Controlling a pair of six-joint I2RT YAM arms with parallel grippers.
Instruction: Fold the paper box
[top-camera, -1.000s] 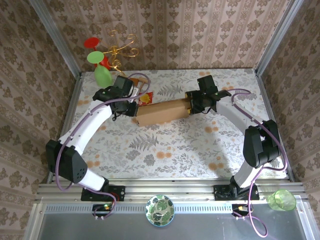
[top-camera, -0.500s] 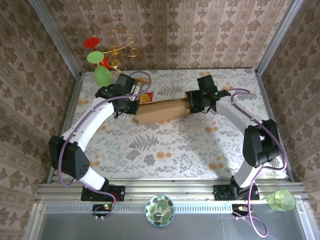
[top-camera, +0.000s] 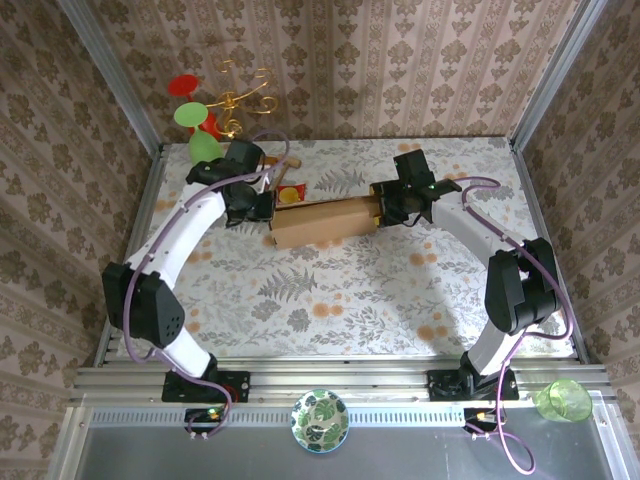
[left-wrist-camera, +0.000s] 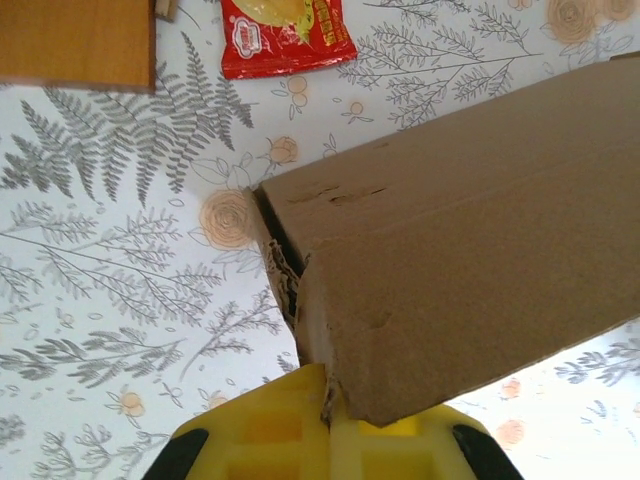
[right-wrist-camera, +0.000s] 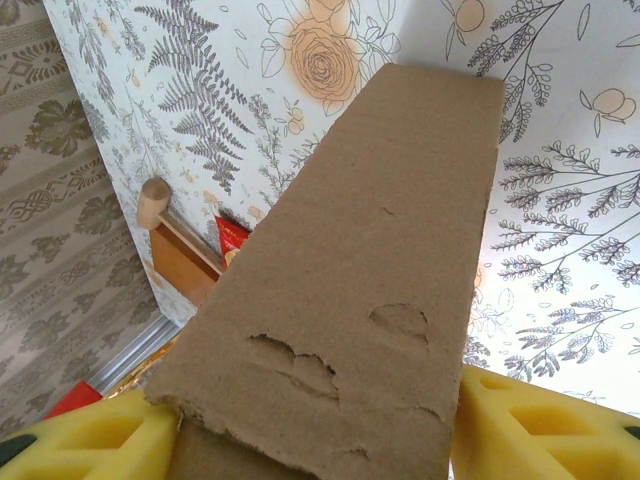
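Top external: floral table (top-camera: 350, 290), papered walls (top-camera: 400, 60); left hand (top-camera: 263, 208), right hand (top-camera: 386, 212) both pinch paper box (top-camera: 325, 225)

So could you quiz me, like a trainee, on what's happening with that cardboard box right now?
1. True or false: the right gripper hangs away from the paper box.
2. What colour is the snack packet beside the wooden board? A blue, B red, C green.
3. Which gripper pinches the box's torn corner?
Key: 1 false, it clamps the box's sides. 2 B. 3 the left gripper.
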